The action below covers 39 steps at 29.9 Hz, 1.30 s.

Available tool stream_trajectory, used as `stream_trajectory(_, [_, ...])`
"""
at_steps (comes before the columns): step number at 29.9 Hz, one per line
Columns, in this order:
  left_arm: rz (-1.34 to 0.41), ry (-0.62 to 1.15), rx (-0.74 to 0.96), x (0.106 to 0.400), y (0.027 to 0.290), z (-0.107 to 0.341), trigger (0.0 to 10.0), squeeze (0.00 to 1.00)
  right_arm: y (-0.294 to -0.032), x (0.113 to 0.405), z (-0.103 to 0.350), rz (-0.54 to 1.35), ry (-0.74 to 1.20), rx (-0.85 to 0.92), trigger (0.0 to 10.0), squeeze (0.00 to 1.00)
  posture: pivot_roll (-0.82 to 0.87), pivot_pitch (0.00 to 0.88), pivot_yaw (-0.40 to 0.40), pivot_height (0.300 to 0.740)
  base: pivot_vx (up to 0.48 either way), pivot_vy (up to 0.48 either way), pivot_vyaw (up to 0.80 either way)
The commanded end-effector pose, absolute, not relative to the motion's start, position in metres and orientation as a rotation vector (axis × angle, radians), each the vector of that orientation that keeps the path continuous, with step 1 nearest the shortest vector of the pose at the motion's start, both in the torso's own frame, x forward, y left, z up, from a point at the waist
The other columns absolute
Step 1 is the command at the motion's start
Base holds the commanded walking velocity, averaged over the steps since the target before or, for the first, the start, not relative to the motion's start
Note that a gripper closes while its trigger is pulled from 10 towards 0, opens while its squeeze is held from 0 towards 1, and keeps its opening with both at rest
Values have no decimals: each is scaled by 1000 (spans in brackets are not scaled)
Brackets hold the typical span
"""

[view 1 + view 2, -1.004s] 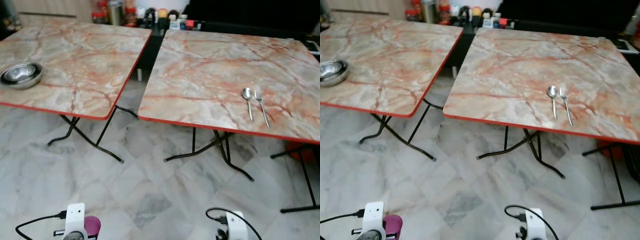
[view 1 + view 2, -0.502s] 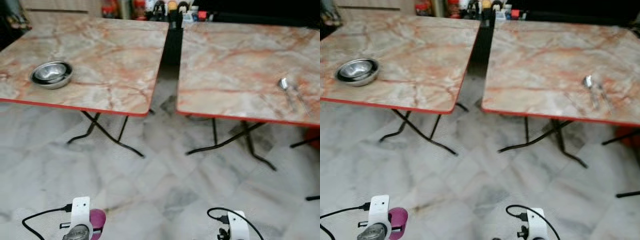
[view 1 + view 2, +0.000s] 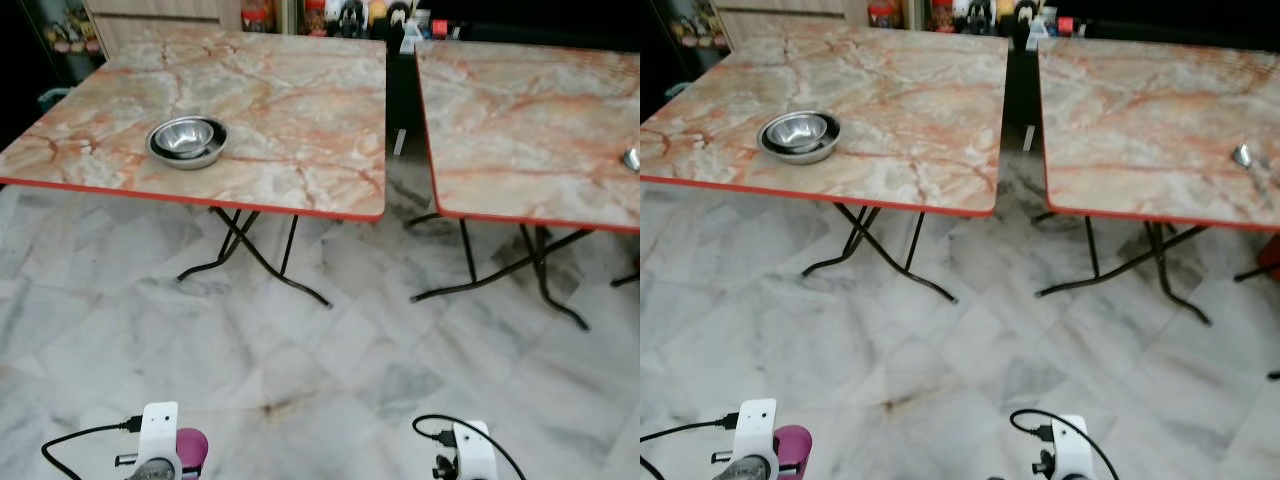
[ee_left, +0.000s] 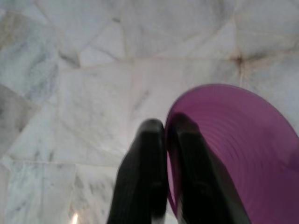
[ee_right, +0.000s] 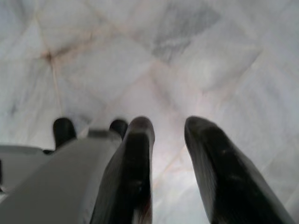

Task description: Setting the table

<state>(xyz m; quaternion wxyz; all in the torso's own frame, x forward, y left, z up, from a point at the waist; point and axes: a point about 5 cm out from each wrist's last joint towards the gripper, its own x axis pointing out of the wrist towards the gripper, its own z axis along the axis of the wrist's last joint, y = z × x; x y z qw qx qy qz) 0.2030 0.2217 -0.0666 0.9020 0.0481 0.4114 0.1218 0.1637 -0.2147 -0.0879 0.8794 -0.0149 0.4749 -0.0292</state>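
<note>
Left wrist view: the left gripper (image 4: 164,128) is clamped on the rim of a purple cup (image 4: 233,149), low over the floor (image 3: 330,380). A silver bowl (image 3: 187,141) sits on the left table (image 3: 300,120). A spoon (image 3: 1244,155) lies on the right table (image 3: 1140,110). The right gripper (image 5: 170,128) hangs with its fingers apart.

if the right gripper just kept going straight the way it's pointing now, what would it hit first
Most likely the marble floor. The right gripper points down at the pale tiles, its fingers apart with nothing between them, and nothing else lies in that line. How far off the floor is cannot be judged.
</note>
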Motion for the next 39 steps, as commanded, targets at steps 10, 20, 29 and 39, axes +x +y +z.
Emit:
stream_trajectory(10, [250, 893, 124, 191, 228, -72, 10000, 0, -212, 161, -90, -58, 997, -19, 10000, 0, -59, 80, 1, 740, 0, 480, -219])
stream_trajectory(20, [256, 890, 120, 193, 228, -71, 10000, 0, -212, 163, -89, -71, 986, -15, 10000, 0, -57, 105, -9, 740, 0, 480, 0])
stream_trajectory(29, [268, 891, 111, 190, 228, -72, 10000, 0, -211, 163, -89, -72, 986, -8, 10000, 0, -55, 113, -13, 740, 0, 480, 0])
stream_trajectory(39, [256, 869, 104, 194, 225, -71, 10000, 0, -212, 164, -88, -69, 980, -4, 10000, 0, -51, 121, -17, 740, 0, 192, 0])
